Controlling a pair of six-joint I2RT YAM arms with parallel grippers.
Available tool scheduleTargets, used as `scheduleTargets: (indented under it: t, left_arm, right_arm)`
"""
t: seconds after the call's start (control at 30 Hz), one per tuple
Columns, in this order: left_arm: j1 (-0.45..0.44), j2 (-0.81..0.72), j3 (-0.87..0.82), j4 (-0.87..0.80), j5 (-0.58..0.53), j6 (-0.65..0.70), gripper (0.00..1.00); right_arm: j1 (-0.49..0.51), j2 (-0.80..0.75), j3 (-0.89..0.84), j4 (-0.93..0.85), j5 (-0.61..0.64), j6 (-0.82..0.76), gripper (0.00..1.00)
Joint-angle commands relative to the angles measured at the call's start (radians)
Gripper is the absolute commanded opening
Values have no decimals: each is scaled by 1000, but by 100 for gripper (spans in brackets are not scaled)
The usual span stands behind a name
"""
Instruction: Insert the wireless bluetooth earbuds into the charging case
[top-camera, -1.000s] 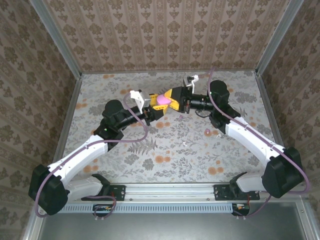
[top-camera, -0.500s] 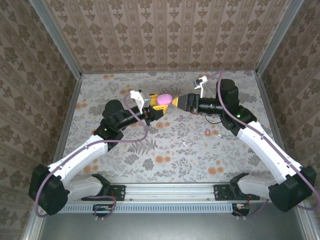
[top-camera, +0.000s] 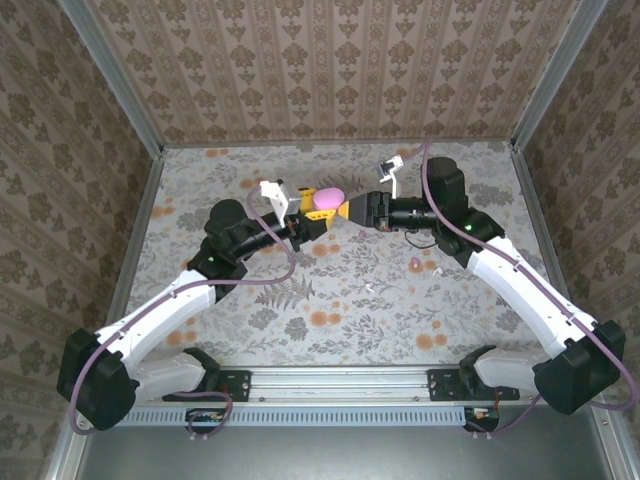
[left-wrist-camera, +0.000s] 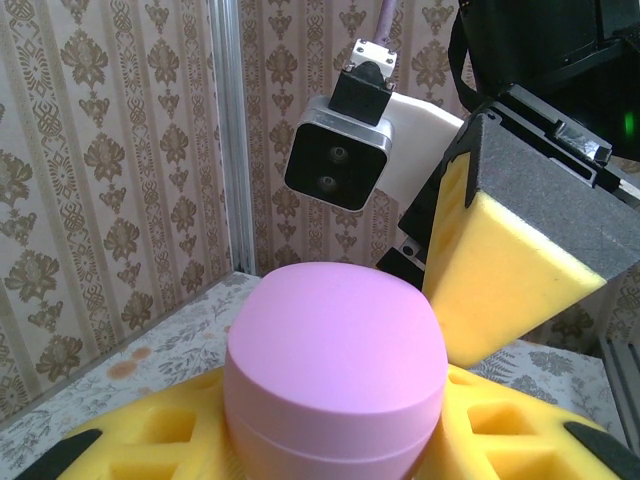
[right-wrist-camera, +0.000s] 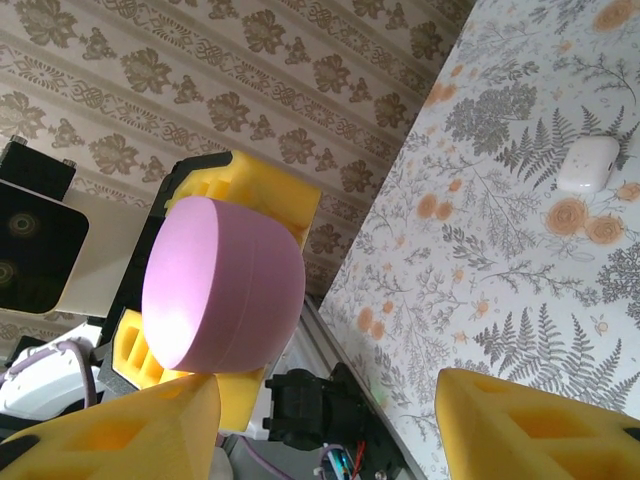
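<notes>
The charging case (top-camera: 325, 199) is a closed pink oval pebble, held above the table's far middle. My left gripper (top-camera: 316, 217) is shut on it, its yellow foam pads (left-wrist-camera: 130, 440) pressing the lower half of the case (left-wrist-camera: 335, 365). From the right, my right gripper (top-camera: 353, 210) faces the case (right-wrist-camera: 222, 285) and stands open. One of its foam fingers (right-wrist-camera: 110, 430) is just beside the case, and nothing lies between the two. Two tiny pieces that look like the earbuds lie on the table, one pink (top-camera: 415, 264) and one whitish (top-camera: 367, 289).
A white rounded-square item (right-wrist-camera: 588, 163) lies on the floral table top (top-camera: 330, 330). Patterned walls with metal corner posts (top-camera: 120, 90) close in the back and sides. The arms' base rail (top-camera: 340, 385) runs along the near edge.
My right gripper drew back to the right from the case, then came in close to it again at a lower angle. The left gripper and the case stayed put.
</notes>
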Motion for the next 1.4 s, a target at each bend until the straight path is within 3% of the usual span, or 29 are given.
scheduleTargets:
  t: [0.0, 0.7, 0.93, 1.37]
  left_arm:
    - [-11, 0, 21, 1, 38, -7, 39]
    - [-10, -13, 9, -26, 32, 17, 38]
    - [-12, -15, 9, -22, 51, 11, 38]
    - [-12, -17, -16, -1, 34, -8, 39]
  right_arm:
    - [6, 12, 34, 39, -2, 25, 61]
    - [-9, 20, 24, 172, -63, 162, 63]
    - [-15, 18, 37, 64, 69, 114, 64]
    - [-32, 13, 55, 96, 87, 157, 65]
